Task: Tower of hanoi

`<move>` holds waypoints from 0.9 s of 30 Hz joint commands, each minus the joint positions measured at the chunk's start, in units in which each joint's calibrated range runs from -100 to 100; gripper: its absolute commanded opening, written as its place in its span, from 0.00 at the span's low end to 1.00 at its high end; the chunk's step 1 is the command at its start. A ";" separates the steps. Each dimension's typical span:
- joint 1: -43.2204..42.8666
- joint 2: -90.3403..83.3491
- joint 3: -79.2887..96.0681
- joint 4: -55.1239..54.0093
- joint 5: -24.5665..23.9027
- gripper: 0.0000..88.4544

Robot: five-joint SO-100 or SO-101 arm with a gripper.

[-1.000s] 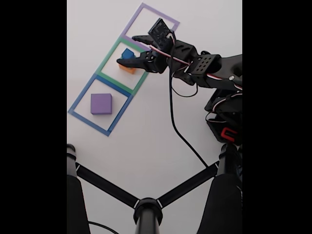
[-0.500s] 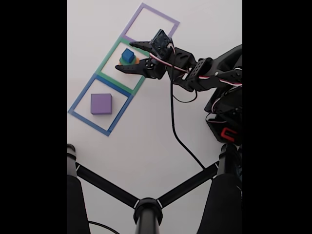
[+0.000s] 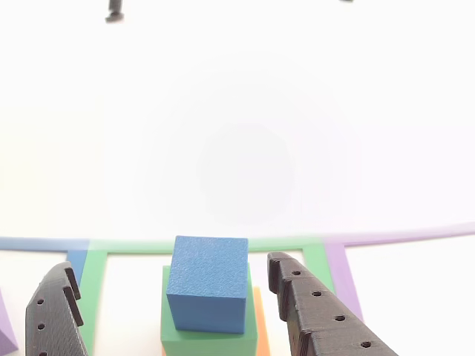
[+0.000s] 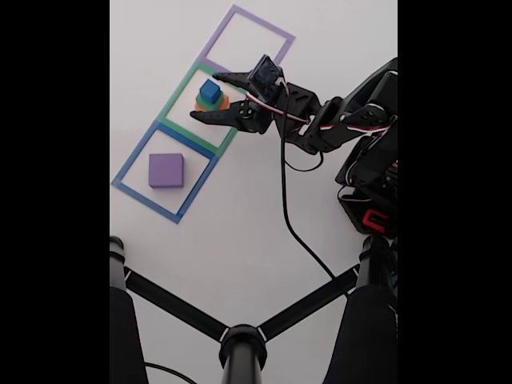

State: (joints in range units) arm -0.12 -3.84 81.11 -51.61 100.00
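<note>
Blue matte cube [image 3: 208, 284] caps green block [image 3: 208, 337]; tool [image 3: 174, 308] spread wide.

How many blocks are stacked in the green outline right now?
3: orange block at the bottom, green block on it, blue block on top. The purple block sits apart in the blue outline.

1. Hand [image 4: 214, 98] spread wide, one finger each side of blue block [image 3: 208, 282], gaps both sides.
2. Purple block [image 4: 166, 170] well apart, alone in blue outline [image 4: 128, 165].
3. Purple outline [image 4: 276, 32] bare; table [image 4: 240, 224] open.
</note>
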 commanded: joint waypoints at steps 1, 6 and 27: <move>-0.91 0.32 -1.74 -1.77 0.00 0.32; -1.29 0.80 -2.29 -2.02 0.00 0.28; -1.36 1.12 -2.74 -1.69 0.00 0.06</move>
State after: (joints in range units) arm -1.02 -2.57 80.50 -52.17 100.00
